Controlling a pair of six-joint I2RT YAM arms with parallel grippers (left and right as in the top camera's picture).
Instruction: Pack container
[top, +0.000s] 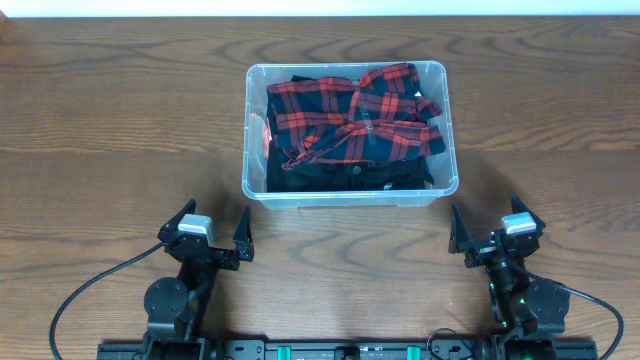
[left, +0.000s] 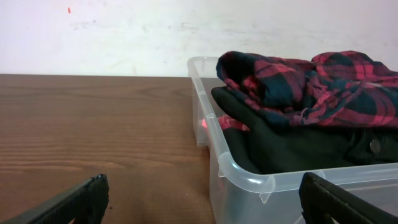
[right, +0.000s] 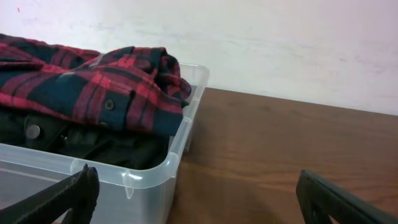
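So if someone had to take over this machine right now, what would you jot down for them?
Left pincer: open, empty, raised over the near side of the table, clear of the bin.
Right pincer: open, empty, likewise.
Bin: mid-table, upright, no lid in view.
Done: a red plaid shirt lies on black clothing inside the bin.
Left: I see nothing more waiting to go in. The shirt bulges above the rim, so perhaps press it down.
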